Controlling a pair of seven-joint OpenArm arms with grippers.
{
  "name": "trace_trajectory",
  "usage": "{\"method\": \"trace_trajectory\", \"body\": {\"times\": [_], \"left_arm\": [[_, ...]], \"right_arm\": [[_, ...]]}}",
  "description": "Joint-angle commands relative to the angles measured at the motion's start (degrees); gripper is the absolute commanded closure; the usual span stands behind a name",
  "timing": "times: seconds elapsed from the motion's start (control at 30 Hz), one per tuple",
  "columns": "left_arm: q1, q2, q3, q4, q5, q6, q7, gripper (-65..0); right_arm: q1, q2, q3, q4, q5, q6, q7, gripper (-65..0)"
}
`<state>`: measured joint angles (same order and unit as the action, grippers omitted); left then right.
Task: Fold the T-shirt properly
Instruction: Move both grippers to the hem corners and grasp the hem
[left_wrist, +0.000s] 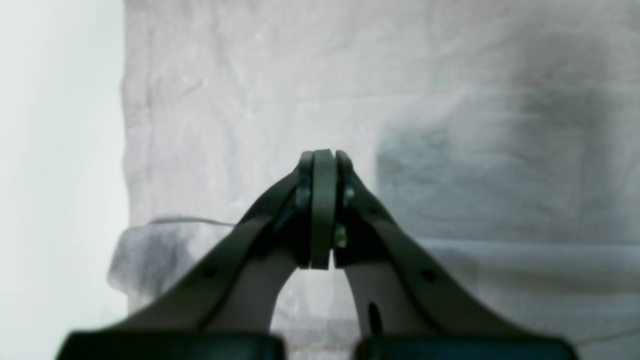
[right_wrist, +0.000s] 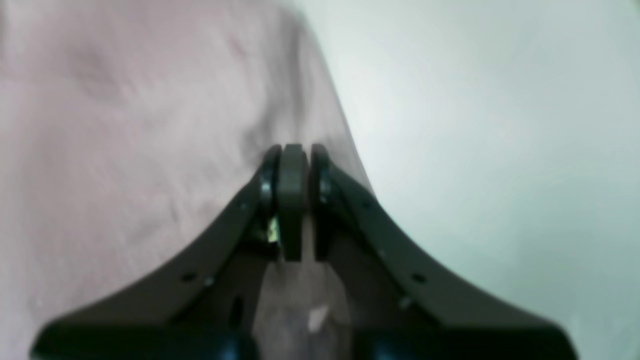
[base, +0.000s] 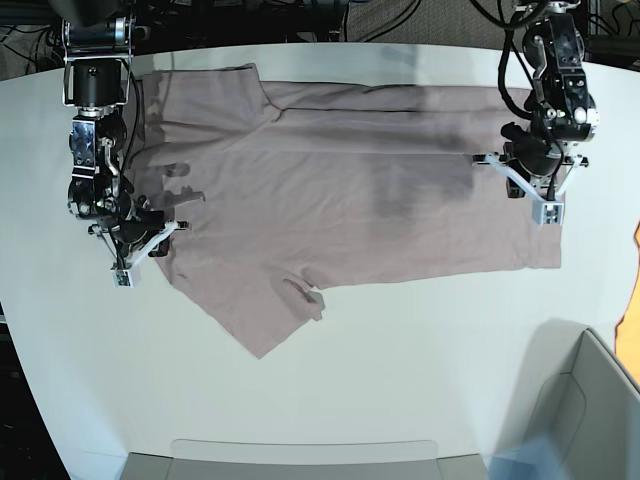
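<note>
Both hands (left_wrist: 322, 210) (right_wrist: 292, 200) closed, apart.

The T-shirt (base: 350, 210) is lying spread across the far half of the bench (base: 400, 380), one arm standing over each end.

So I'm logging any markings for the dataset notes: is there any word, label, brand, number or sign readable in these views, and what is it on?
None can be read.
T-shirt: no print or label shows on the visible fabric in any view.
Left gripper and right gripper: no markings readable; both wrist views are blurred.
Table: bare white surface, no text.
</note>
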<state>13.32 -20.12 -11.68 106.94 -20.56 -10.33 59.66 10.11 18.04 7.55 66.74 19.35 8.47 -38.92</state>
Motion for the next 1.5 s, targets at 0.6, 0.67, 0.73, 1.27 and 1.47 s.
{"method": "trace_trajectory", "body": {"times": [0.6,0.67,0.73,1.27,1.47], "left_arm": [[-0.53,-0.76,-0.41,-2.19,-0.06,-0.09,-1.33,0.0],[-0.53,-0.76,-0.41,-2.19,-0.06,-0.09,-1.33,0.0],[-0.53,-0.76,-0.41,-2.19,-0.15,-0.09,-1.33,0.0],[-0.71,1.79,-0.32,-2.19,-0.23,-0.27,-1.42,0.0],[-2.64,1.79,-0.41,-2.28,-0.06,-0.18,-1.42,0.0]], "right_arm": [[-12.17,2.22,10.51,27.99,4.87,0.19,-8.51,-13.6],[-7.34,3.19,10.43,27.11,6.80,0.19,-8.69,-22.1],[-3.21,4.15,8.76,23.59,8.65,0.28,-8.51,-28.5],[19.12,3.54,-12.08,-18.52,12.34,0.28,6.61,-29.8],[20.26,1.34,-14.45,-23.88,12.25,0.28,7.40,-29.8]]}}
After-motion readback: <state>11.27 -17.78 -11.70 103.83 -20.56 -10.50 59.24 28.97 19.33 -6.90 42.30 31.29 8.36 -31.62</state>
